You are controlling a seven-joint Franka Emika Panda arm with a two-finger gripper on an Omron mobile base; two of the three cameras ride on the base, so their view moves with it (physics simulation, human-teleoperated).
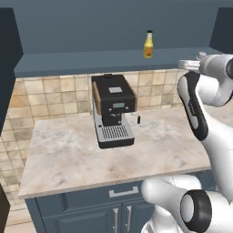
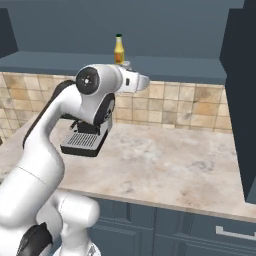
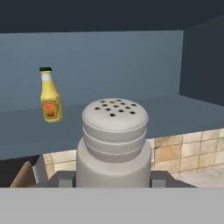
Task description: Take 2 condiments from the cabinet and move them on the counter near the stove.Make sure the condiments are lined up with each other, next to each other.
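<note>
One shaker stood upright, clamped in the gripper (just off the cabinet shelf); the yellow bottle waited on that shelf, to the gripper's left.

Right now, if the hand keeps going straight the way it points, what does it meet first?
Holding the shaker, the hand points into the cabinet. Its back wall looks first in line; the bottle stands off to the side. Depth is unclear.

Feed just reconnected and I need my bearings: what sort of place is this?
A kitchen, judging by the marbled counter over blue cupboards, a tiled backsplash, and a black coffee machine below a cabinet shelf holding a yellow condiment bottle.
</note>
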